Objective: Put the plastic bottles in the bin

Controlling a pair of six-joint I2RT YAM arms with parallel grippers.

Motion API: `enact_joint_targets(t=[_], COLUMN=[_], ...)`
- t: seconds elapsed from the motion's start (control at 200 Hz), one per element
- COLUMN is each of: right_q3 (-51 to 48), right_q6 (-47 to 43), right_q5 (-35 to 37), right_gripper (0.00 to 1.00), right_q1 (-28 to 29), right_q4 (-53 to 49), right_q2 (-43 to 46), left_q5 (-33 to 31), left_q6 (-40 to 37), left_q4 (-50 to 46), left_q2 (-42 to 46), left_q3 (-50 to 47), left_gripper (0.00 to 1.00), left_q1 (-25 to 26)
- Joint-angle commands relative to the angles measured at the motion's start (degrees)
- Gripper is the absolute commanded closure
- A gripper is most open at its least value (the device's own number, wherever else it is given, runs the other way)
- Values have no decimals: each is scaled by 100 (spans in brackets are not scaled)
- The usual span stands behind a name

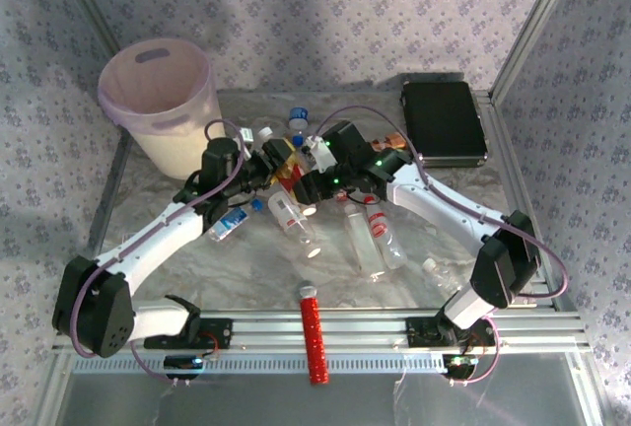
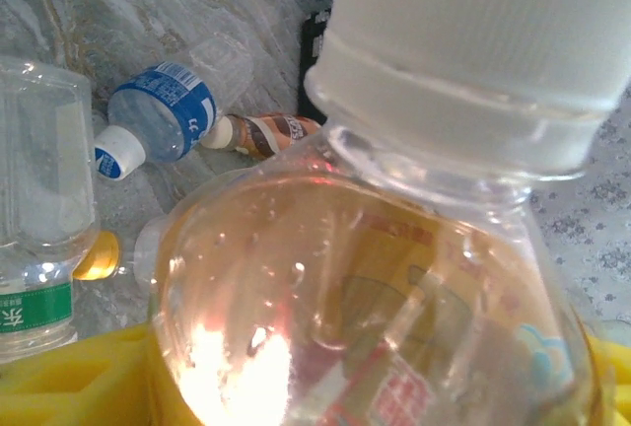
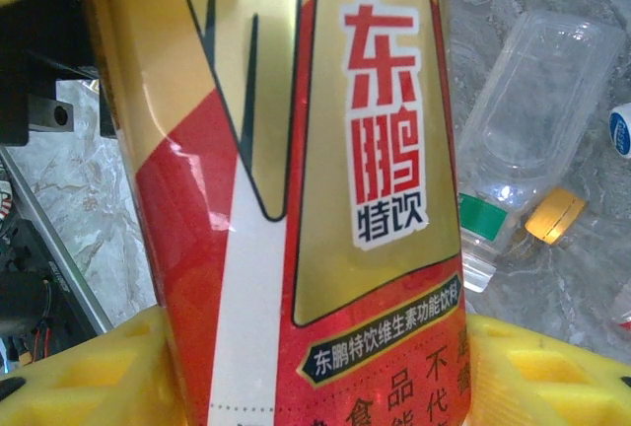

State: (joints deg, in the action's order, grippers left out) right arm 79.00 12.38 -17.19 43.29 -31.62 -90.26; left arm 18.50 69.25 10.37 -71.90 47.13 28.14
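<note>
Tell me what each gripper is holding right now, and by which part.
The right gripper holds the red-and-gold labelled bottle by its labelled body. The left gripper flanks what seems the same bottle below its white cap; whether it grips cannot be told.

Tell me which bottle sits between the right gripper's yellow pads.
The bottle with the gold-and-red label, printed with Chinese characters, sits between the yellow pads of the right gripper. The clear bottle beside it has only a green band.
</note>
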Motion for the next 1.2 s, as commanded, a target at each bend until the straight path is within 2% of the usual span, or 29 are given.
enact_joint_targets(t=[0.0,0.16,0.485,0.675,0.825,1.034,1.194], right_q3=[116,186,271,285,19,-618,-831], right_q6=[-205,-210,-269,-329,-94,361,480], right_q5=[-123,-124,-546,-575,-338,-74,89], right_gripper=[43,35,1,1,1,1,2], right_q1=[75,75,-277,-723,-1132,-1840,-2220], right_q4=[73,59,-257,-793,-804,-1002,-1448], right_q2=[-70,-108,150,601,1109,1651,2009], left_q5=[-126,-154,-150,-264,-247,-144,-145], left_q6=[71,58,12,-338,-709,-1681,-2709], left_q4=[227,234,199,-307,-767,-1900,-3068], left_q2=[89,66,70,156,150,-46,-335], left_q3=[-84,-82,-33,221,566,1801,3248], left_gripper=[31,31,32,33,33,33,33], left_q1=[38,29,-105,-138,-238,-485,-808])
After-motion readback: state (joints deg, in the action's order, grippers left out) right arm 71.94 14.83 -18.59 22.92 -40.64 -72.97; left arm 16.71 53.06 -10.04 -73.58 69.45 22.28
